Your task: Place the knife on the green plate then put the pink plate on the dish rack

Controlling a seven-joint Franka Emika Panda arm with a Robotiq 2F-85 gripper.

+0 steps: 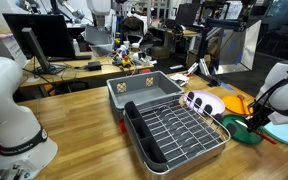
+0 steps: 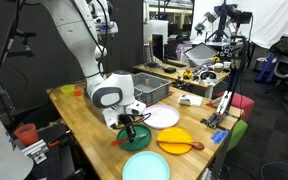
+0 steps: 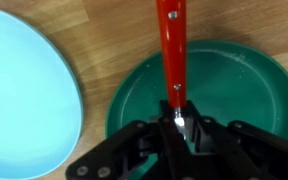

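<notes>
In the wrist view my gripper (image 3: pixel 177 120) is shut on the blade end of the red-orange knife (image 3: pixel 170 50). The knife's handle reaches out over the dark green plate (image 3: pixel 234 85). I cannot tell whether the knife touches the plate. In both exterior views the gripper (image 2: pixel 130 122) (image 1: pixel 256 118) is low over the green plate (image 2: pixel 136 138) (image 1: pixel 244 134). The pale pink plate (image 2: pixel 162 116) (image 1: pixel 208 103) lies flat on the table beside it. The silver wire dish rack (image 1: pixel 179 130) with its black slotted holder stands at the middle of the table.
A turquoise-blue plate (image 3: pixel 24 90) (image 2: pixel 146 167) lies right beside the green plate. An orange plate (image 2: pixel 176 140) (image 1: pixel 236 102) lies nearby. A grey plastic tub (image 1: pixel 144 90) (image 2: pixel 152 88) stands behind the rack. A red cup (image 2: pixel 26 132) is near the table edge.
</notes>
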